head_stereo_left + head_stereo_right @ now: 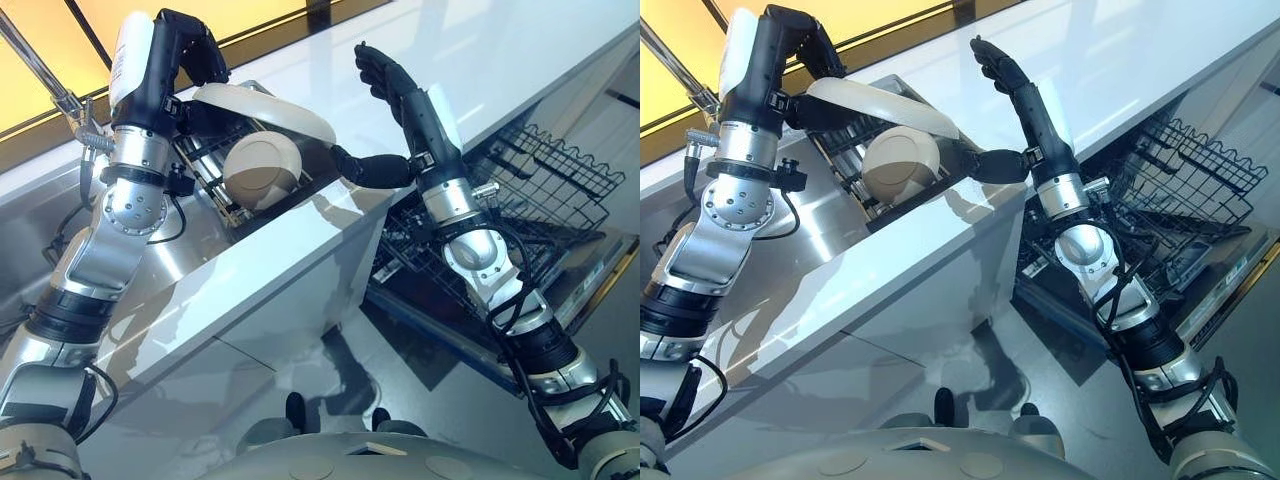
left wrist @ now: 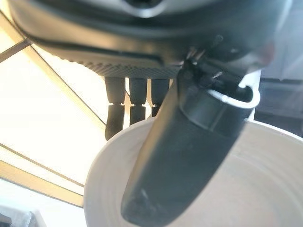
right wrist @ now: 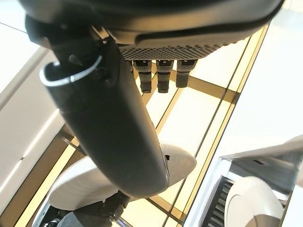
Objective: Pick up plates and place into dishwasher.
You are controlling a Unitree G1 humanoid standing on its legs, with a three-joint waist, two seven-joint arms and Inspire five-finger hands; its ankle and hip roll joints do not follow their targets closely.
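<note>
Plates come first: we hold one round white ceramic plate in our left hand, lifted clear above the sink rack, with the fingers curled over its far rim and the thumb pressed across its face, as the left wrist view shows. A second round cream plate lies bottom-up in the dark wire rack set in the stainless steel sink, just below the lifted one. Our right hand is raised beside the held plate with fingers straight and the thumb spread wide toward the plate's near rim; it grips nothing, and we cannot tell whether the thumb tip touches the plate.

We judge the step in hand to be a handover or carry toward the open dishwasher's black wire basket, which sits low on our right, past the edge of the glossy white worktop. To do it well, we should keep the left pinch firm until the right hand has closed on the opposite rim, hold the plate tilted away from the worktop edge, and lower it edge-first between the basket's tines.
</note>
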